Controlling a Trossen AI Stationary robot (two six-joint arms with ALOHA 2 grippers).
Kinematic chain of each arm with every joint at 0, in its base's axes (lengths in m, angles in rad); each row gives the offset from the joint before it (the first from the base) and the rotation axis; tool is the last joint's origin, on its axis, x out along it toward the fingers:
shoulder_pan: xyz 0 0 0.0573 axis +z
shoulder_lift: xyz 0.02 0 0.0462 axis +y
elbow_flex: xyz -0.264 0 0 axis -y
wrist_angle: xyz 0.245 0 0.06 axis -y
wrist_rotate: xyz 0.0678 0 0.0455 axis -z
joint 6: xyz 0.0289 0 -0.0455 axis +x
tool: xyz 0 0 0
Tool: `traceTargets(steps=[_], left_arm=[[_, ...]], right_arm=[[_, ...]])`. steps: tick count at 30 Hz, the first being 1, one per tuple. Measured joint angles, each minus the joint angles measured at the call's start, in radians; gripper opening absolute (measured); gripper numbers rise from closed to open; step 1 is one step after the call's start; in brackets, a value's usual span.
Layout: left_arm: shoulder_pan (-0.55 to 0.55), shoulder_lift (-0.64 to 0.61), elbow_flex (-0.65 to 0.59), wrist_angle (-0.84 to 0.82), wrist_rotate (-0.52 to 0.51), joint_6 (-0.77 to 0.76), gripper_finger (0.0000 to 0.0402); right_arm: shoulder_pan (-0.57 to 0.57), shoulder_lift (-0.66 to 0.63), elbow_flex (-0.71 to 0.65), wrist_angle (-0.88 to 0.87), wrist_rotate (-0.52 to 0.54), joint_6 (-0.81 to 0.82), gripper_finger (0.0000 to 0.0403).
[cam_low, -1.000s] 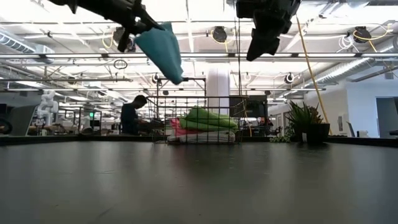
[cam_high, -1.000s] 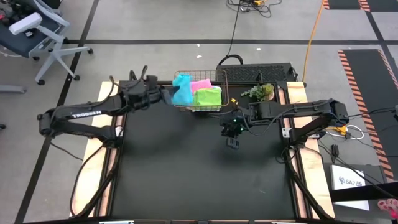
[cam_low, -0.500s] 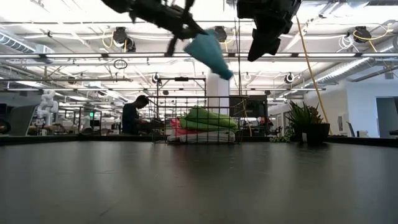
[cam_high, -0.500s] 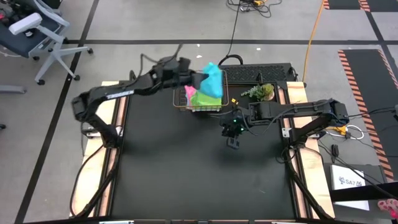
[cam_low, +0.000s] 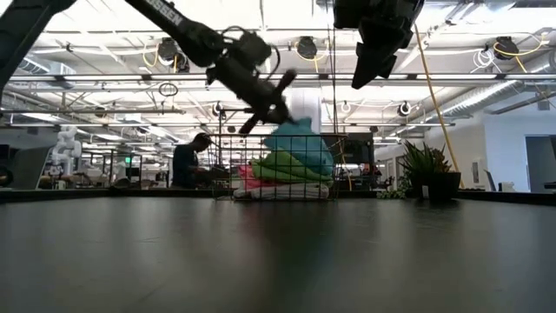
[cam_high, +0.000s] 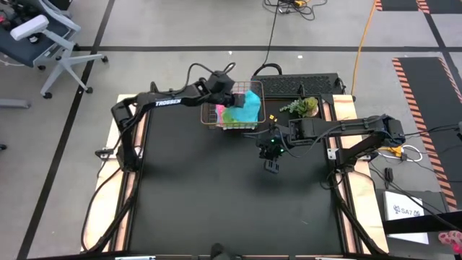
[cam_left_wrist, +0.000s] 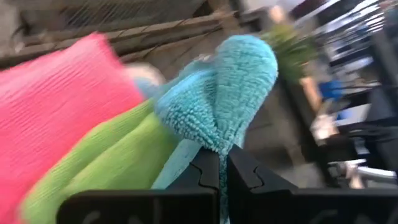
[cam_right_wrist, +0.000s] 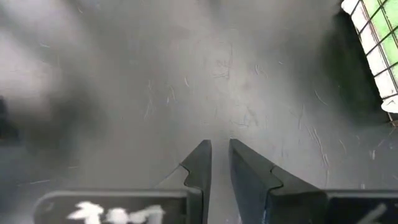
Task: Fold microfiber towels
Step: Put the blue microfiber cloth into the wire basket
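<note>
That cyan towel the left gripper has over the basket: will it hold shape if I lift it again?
Probably not. The cyan towel bunches and droops from the left gripper, so it is likely floppy. Its looped pile looks grippy, unlikely to slip.

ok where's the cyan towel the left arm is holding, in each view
High view: cyan towel over the wire basket, top centre.
Low view: centre, atop the pile in the basket.
Left wrist view: centre, pinched in the left gripper.
Right wrist view: not in it.
Shared landmark: the lime green towel beneath it.
</note>
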Motion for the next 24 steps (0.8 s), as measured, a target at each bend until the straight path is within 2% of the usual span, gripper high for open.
traceTargets(steps=[4,8,12,16,21,24], left_arm=[[0.016,0.010,0.000,-0.130,-0.027,0.019,0.0001],[0.026,0.006,0.000,-0.249,-0.112,0.034,0.0001],[0.028,0.004,0.000,-0.287,-0.211,0.044,0.0014],[0.028,0.003,0.000,-0.223,-0.267,0.125,0.0031],[0.027,0.003,0.000,-0.108,-0.293,0.230,0.0045],[0.027,0.003,0.000,-0.093,-0.294,0.299,0.0058]], right_arm=[[0.000,0.000,0.000,0.001,0.000,0.000,0.0050],[0.000,0.000,0.000,0.001,0.000,-0.001,0.0050],[0.000,0.000,0.000,0.001,0.000,-0.001,0.0050],[0.000,0.000,0.000,0.001,-0.001,-0.001,0.0050],[0.000,0.000,0.000,0.001,-0.003,-0.001,0.0050],[0.001,0.000,0.000,0.001,-0.006,0.005,0.0050]])
